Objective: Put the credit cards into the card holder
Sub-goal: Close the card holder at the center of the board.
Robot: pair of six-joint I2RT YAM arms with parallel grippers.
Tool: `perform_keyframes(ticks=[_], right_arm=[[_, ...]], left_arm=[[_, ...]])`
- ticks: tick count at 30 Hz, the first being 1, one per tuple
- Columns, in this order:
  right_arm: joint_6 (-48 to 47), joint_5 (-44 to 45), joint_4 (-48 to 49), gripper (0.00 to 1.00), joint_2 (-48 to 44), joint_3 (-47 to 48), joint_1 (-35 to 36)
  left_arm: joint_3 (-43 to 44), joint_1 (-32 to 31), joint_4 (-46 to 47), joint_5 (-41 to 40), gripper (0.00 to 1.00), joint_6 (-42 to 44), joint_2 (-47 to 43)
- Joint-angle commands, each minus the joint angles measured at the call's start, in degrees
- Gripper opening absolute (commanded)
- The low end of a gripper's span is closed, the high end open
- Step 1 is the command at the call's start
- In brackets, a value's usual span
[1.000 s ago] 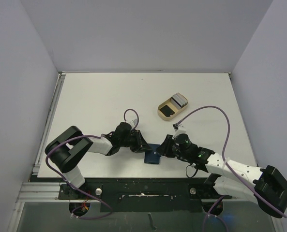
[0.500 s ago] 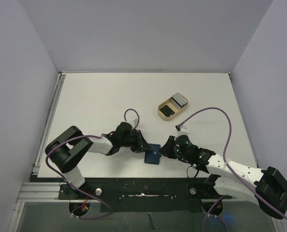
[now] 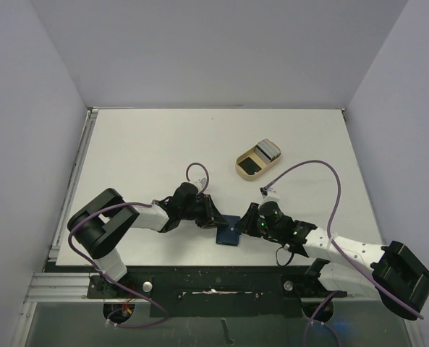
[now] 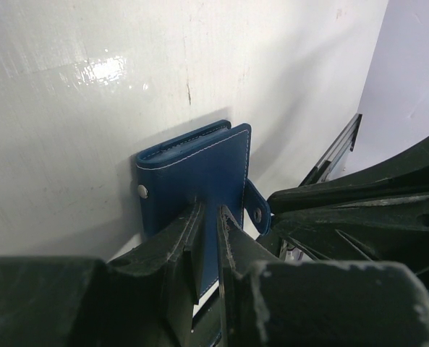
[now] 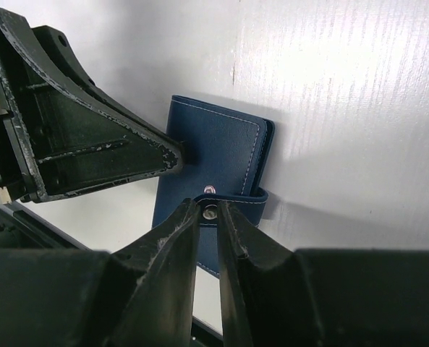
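Unsnapping seems the step: left jaws press down on the folded card holder [image 4: 192, 170], right jaws close narrowly on its snap tab [image 5: 243, 201], needing a gentle pull next; credit cards [image 3: 269, 150] lie well beyond.

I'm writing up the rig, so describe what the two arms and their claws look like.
Both arms pair white links with black joints. The left arm and right arm each trail a looping purple cable. The left claw and right claw are matte black, scuffed and tapering. Green lights dot the right arm.
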Motion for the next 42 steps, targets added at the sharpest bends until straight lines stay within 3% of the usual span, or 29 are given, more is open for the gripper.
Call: perform_keyframes(ticks=[1,42], right_arm=[[1.38,0.62,4.32,0.18,0.05,-0.38,0.27],[2.25,-1.94,10.31,0.19,6.86,-1.44,1.29]], left_arm=[[1.03,-0.62,-2.02,-1.89,0.12,1.63,-0.04],[1.19,-1.28,-2.76,-2.77,0.11,1.63,-0.47]])
